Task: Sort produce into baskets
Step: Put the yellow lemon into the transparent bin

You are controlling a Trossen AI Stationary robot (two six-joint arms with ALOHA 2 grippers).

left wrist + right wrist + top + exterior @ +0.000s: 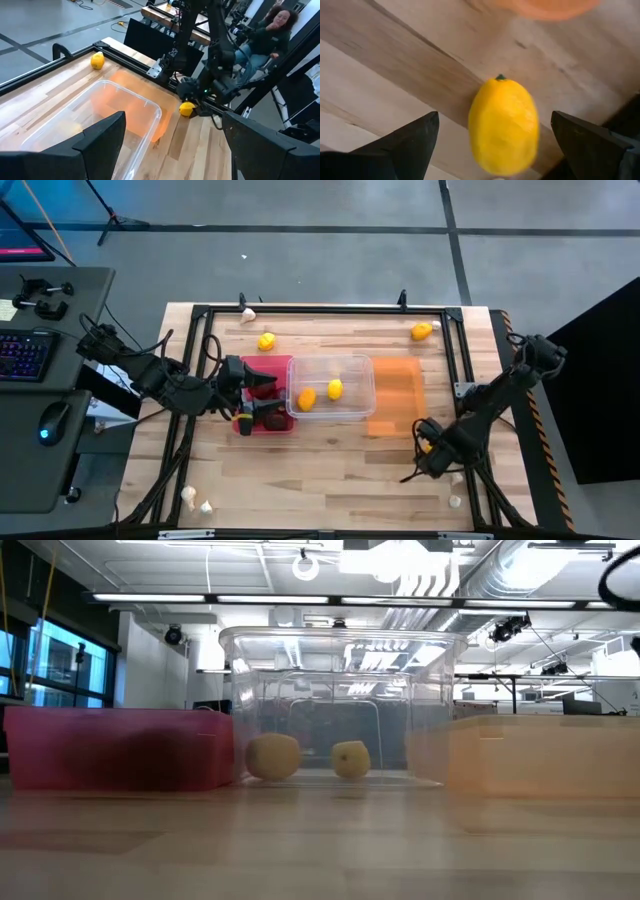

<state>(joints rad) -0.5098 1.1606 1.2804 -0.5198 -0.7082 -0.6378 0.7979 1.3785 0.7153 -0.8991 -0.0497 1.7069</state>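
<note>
My right gripper (428, 448) is open at the table's near right, just in front of the orange tray (395, 398). A yellow lemon (504, 127) lies between its fingers with a gap on each side; it also shows in the left wrist view (186, 108). My left gripper (262, 386) is open and empty over the red tray (262, 425), which holds dark red lumps (273, 416). The clear tray (330, 365) between them holds two lemons (307, 398) (335, 388).
Two more lemons (266, 340) (421, 332) lie near the far edge. Garlic bulbs lie at the far left (248, 315), near left (188, 495) and near right (455, 501). A black frame rail (320, 309) borders the table. A person (272, 25) sits beyond the table's right side.
</note>
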